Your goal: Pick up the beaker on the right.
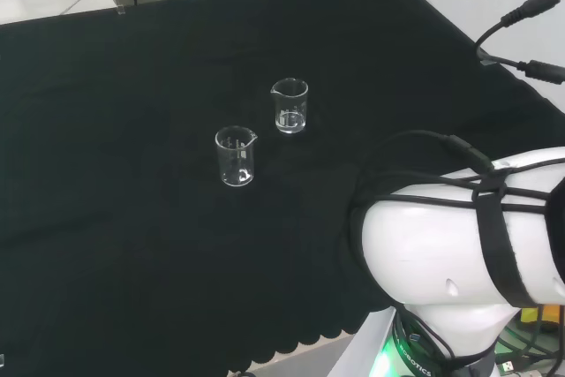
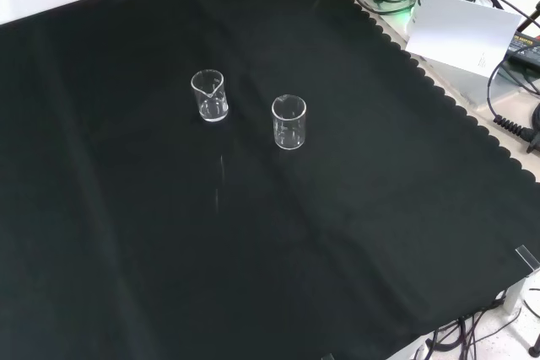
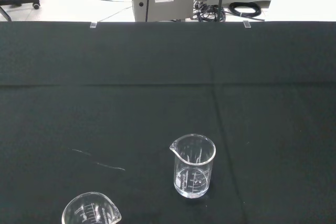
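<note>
The beaker on the right (image 1: 290,105) in the head view stands upright on the black cloth (image 1: 132,218), near the middle of the bench, and nothing touches it. A second beaker (image 1: 236,155) stands near it, to its left and closer to the camera, not touching. In the front view these are the left beaker (image 2: 209,94) and the right one (image 2: 288,121). The first holds a little clear liquid; the second looks empty. About the hand I cannot tell whether it is open or closed.
</note>
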Robot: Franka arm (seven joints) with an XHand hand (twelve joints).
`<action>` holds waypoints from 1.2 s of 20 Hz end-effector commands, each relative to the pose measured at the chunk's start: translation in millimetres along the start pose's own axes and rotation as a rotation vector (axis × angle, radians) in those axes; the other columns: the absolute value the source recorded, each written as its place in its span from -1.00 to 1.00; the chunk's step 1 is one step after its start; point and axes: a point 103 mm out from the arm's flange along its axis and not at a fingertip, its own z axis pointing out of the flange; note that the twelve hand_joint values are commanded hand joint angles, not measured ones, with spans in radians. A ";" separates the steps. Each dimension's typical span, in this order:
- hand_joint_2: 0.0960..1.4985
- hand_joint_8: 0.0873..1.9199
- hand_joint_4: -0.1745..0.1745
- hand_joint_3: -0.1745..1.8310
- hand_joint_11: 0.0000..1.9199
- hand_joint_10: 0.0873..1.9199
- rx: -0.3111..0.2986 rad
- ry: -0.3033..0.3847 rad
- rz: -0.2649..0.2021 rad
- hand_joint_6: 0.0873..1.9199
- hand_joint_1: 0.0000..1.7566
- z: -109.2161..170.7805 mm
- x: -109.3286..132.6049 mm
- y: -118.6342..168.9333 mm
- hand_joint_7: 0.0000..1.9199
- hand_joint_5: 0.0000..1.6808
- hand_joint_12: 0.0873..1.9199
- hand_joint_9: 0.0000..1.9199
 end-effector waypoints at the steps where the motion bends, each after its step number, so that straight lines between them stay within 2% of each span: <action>1: 0.44 -0.50 0.04 -0.29 -0.94 -0.41 -0.008 -0.008 0.001 -0.83 -0.99 0.3 -0.5 0.0 -0.95 -0.74 0.32 -0.77; 4: 0.54 -0.53 0.05 -0.42 -0.97 -0.43 -0.002 -0.006 0.000 -1.00 -1.00 1.0 -1.5 1.2 -0.95 -0.67 0.38 -0.77; 13: 0.56 -0.54 0.04 -0.46 -0.98 -0.44 0.017 -0.013 0.020 -1.00 -1.00 8.6 -5.1 10.7 -0.94 -0.64 0.39 -0.77; 18: 0.56 -0.53 0.03 -0.46 -0.97 -0.44 0.030 0.013 0.041 -1.00 -1.00 32.2 -19.8 28.4 -0.92 -0.63 0.39 -0.76; 24: 0.56 -0.50 0.01 -0.47 -0.94 -0.42 0.055 0.043 0.063 -1.00 -1.00 70.3 -48.8 50.4 -0.83 -0.61 0.40 -0.71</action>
